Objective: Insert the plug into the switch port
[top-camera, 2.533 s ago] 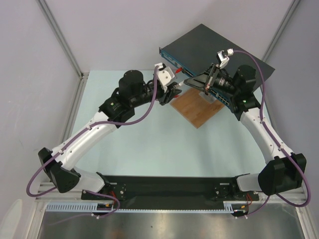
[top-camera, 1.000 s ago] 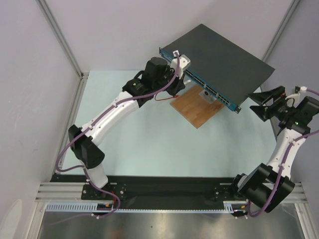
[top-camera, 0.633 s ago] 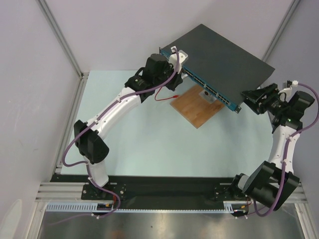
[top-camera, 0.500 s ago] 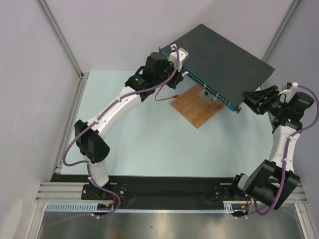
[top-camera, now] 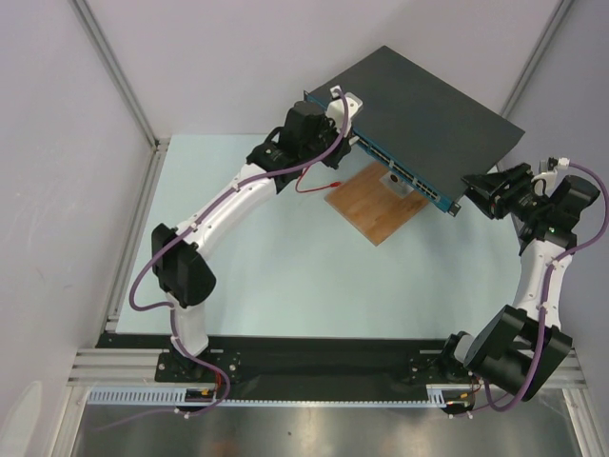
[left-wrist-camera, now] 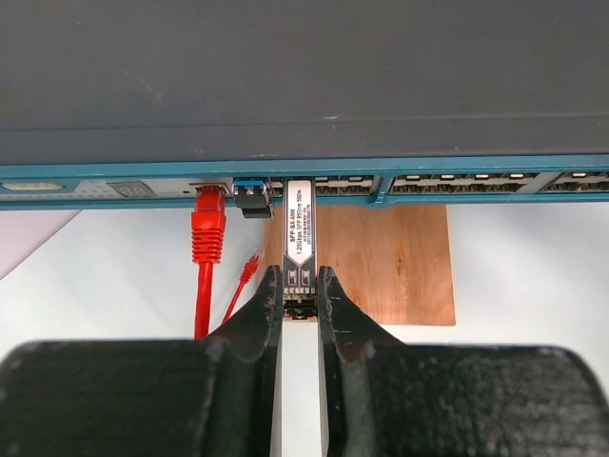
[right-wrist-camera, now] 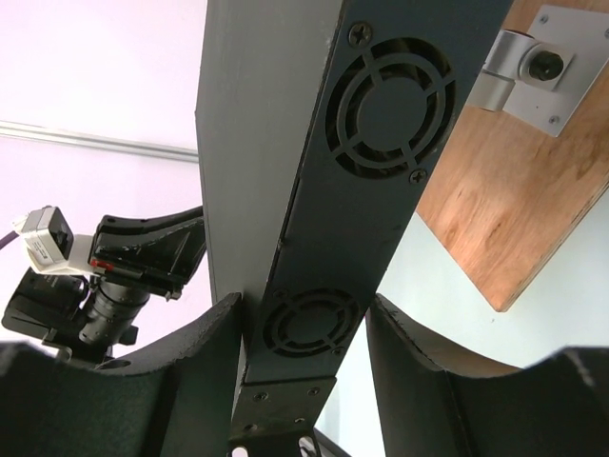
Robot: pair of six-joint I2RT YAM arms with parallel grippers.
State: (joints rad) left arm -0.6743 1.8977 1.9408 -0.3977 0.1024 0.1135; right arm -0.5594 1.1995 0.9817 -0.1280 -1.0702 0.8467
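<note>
Dark grey, teal and red over a pale mint counter [top-camera: 285,276]
The network switch [top-camera: 428,105] is matt dark grey on top with a teal-blue front face [left-wrist-camera: 457,168] and ringed fan grilles [right-wrist-camera: 385,105] on its end. The plug [left-wrist-camera: 208,224] and its cable [left-wrist-camera: 202,300] are bright red, next to a blue tab [left-wrist-camera: 251,188]. The module [left-wrist-camera: 299,243] is silver with a white, black-printed label, and the left fingers [left-wrist-camera: 335,309] are black. The board [left-wrist-camera: 390,257] is warm brown and finely grained, with a pale grey bracket [right-wrist-camera: 538,62]. The left arm [top-camera: 228,205] and right arm [top-camera: 538,276] are white with black joints and purple cables.
</note>
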